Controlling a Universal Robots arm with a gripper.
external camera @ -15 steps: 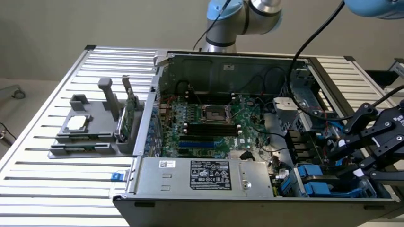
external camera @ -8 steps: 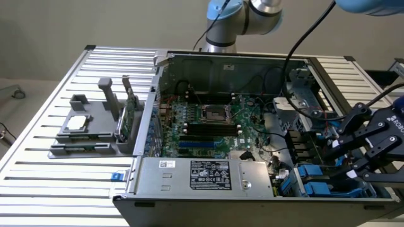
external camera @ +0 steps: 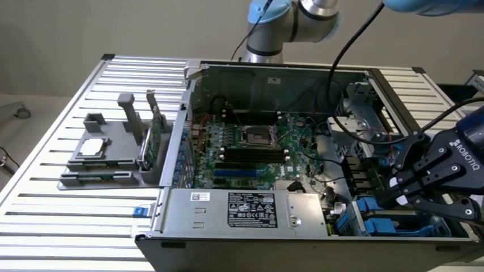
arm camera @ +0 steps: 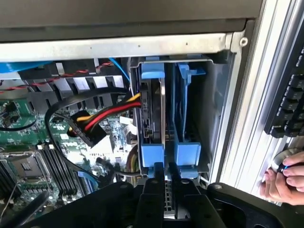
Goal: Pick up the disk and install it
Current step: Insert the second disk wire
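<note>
- We find the gripper [external camera: 414, 190] at the drive bay [external camera: 393, 221], in the corner of the computer case [external camera: 302, 73] at the exterior view's lower right.
- We see the disk [arm camera: 153, 126] standing on edge in that bay, framed by its blue carrier [arm camera: 152, 156], with a second blue carrier [arm camera: 186, 142] just beside it.
- In the wrist view the disk lies straight ahead of the jaws, its long axis running away from them into the bay, its thin edge in line with the gap between the fingertips [arm camera: 151, 172].
- The jaws stand narrow, drawn in at the near blue end of the carrier; we cannot tell whether they already grip it or only touch it.
- A bundle of red, yellow and black cables [arm camera: 102, 116] ends at the disk's side facing the motherboard [external camera: 250, 141].
- Outside the case, a person's hand [arm camera: 282, 183] rests near a keyboard [arm camera: 287, 107] on the worktop [external camera: 76, 226].
</note>
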